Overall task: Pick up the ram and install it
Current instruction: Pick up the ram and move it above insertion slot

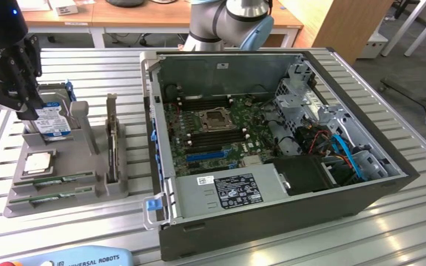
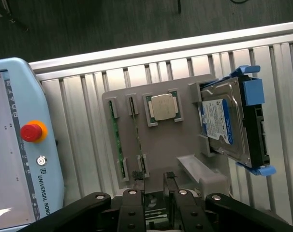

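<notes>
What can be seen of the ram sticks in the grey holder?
Two long, thin green circuit-board ram sticks lie side by side, each on edge in its own slot of the grey plastic holder, beside the square silver processor chip. Grey clips hold their ends. Neither is lifted or installed.

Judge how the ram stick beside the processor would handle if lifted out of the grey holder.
The ram stick is a thin green board standing on edge in the grey holder, so it is probably stiff and light, though likely to tip if set down loose. Its narrow edge offers little to pinch, so it might twist in a grip.
</notes>
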Tool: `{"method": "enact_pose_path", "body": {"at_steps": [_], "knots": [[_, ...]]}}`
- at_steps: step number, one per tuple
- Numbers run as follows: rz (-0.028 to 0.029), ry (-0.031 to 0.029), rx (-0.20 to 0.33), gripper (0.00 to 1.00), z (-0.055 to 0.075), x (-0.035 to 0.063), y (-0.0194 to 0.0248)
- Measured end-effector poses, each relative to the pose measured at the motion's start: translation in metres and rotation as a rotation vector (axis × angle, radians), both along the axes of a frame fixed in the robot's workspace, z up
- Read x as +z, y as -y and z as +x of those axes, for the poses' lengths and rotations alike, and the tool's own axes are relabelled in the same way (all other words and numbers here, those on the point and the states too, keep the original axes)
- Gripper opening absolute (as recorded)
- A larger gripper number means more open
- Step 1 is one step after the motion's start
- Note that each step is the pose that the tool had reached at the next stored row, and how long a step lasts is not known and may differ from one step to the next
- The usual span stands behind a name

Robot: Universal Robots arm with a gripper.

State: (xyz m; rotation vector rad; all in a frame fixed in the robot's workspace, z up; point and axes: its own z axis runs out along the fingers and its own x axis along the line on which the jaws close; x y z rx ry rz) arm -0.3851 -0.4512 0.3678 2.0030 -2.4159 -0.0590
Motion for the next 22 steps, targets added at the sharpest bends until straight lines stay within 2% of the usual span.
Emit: {"method": "enact_pose_path", "body": {"at_steps": [11,22], "knots": [[0.0002,0.0007,0.000,0.29,0.000,-0.0032,0.0000],[0.0000,0.0010,0.000,0.29,0.000,-0.0159,0.0000]]}}
